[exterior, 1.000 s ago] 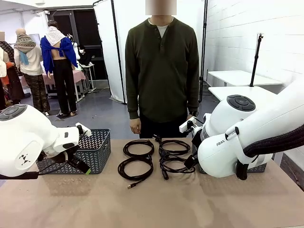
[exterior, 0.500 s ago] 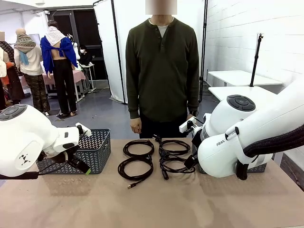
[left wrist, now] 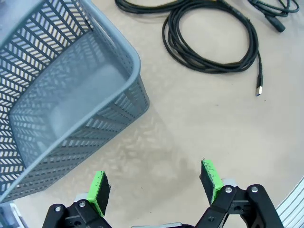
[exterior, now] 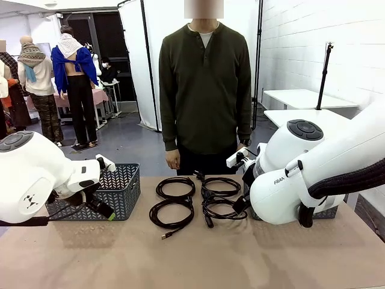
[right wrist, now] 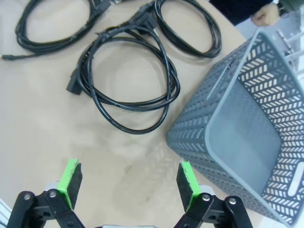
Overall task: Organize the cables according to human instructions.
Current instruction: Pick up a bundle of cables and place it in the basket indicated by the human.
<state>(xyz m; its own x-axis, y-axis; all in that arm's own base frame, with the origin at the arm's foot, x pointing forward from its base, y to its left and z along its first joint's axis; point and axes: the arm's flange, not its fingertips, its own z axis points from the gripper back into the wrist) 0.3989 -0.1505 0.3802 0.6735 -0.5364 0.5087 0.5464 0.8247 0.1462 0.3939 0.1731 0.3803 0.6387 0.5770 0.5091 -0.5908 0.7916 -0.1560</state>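
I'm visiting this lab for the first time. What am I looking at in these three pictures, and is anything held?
A white left arm and right arm share a table with a person standing at the far side. The wide picture comes from a fixed camera between the arms. The other two come from wrist cameras looking down past green-padded fingers: the left gripper and the right gripper. Both are open, holding nothing. Four coiled black cables lie mid-table, with a grey left basket and right basket at either side.
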